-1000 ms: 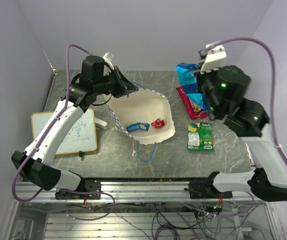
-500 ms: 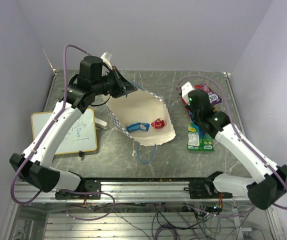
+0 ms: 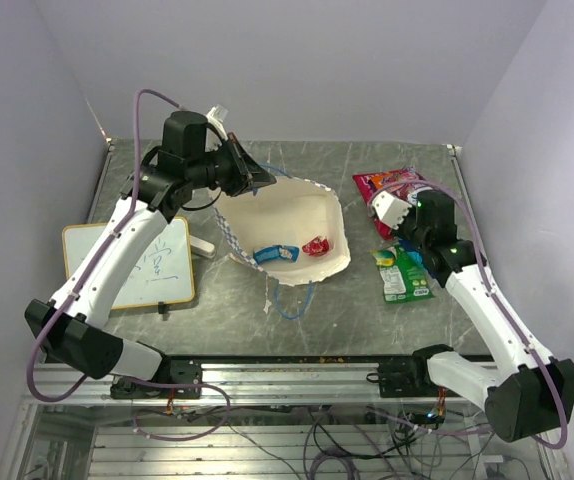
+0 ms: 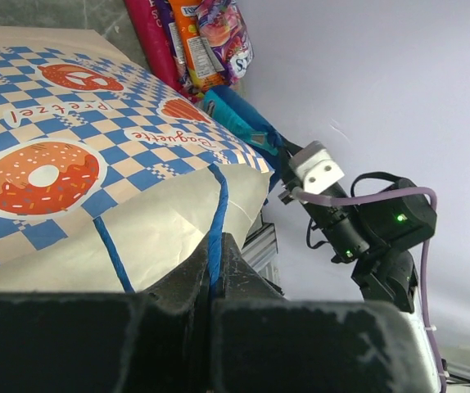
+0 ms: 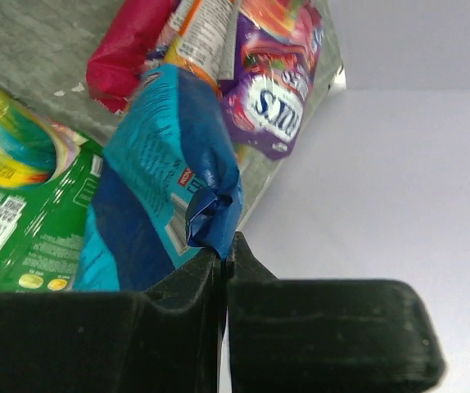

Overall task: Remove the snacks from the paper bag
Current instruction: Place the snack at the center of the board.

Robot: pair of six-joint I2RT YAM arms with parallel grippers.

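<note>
The paper bag [image 3: 287, 215] is matt cream paper, its checked outside smoothly printed, with thin blue cord handles [image 4: 216, 213]. Right of the bag, the blue packet [image 5: 165, 164], green packet [image 3: 403, 282] and pink packet [image 3: 375, 183] are glossy crinkled foil. The bench [image 3: 317, 165] under the bag looks dull, marbled grey stone. Both arms' jaws are matt black plastic

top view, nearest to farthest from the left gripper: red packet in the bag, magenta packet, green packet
From the left gripper:
1. red packet, inside the paper bag
2. magenta packet, far right side
3. green packet, right side, nearer the front
</note>
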